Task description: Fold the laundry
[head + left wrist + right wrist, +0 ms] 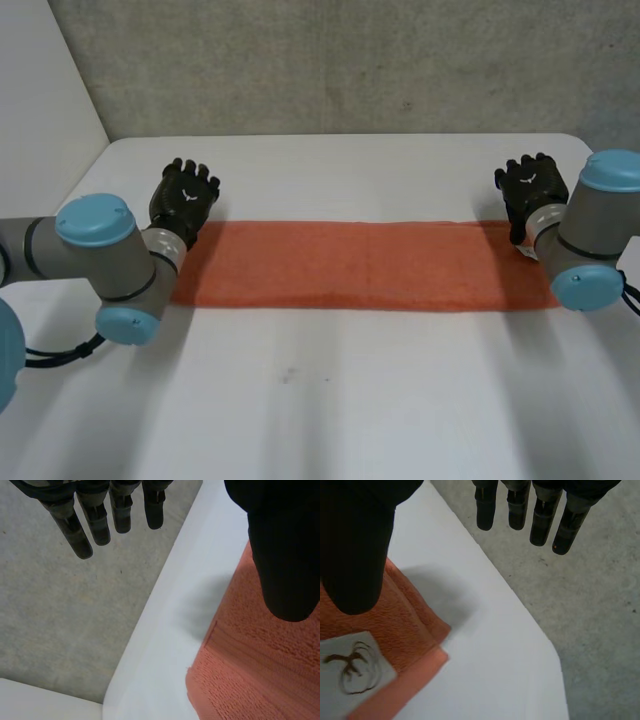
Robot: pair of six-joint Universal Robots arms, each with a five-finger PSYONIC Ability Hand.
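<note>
A long orange terry-cloth towel (360, 265), folded into a narrow strip with layered edges, lies flat across the middle of the white rectangular table (350, 400), its length running from one arm to the other.

At the towel's left end, the black left hand (184, 198) sits by the far corner. In the left wrist view its fingers (100, 520) are straight and spread, reaching out past the towel and over the table's edge. The thumb (282, 555) hangs above the towel's corner (260, 670). The hand grips nothing, and whether the thumb touches the cloth cannot be told.

At the towel's right end, the black right hand (530, 188) sits by the far corner in the same way. Its fingers (540, 515) are straight and apart beyond the towel and its thumb (355, 545) is over the cloth (405, 625), holding nothing. A small white fabric label with a brown mark (352, 667) lies on the towel near that corner.

Beyond the towel's far side stands a grey concrete wall (330, 60).
</note>
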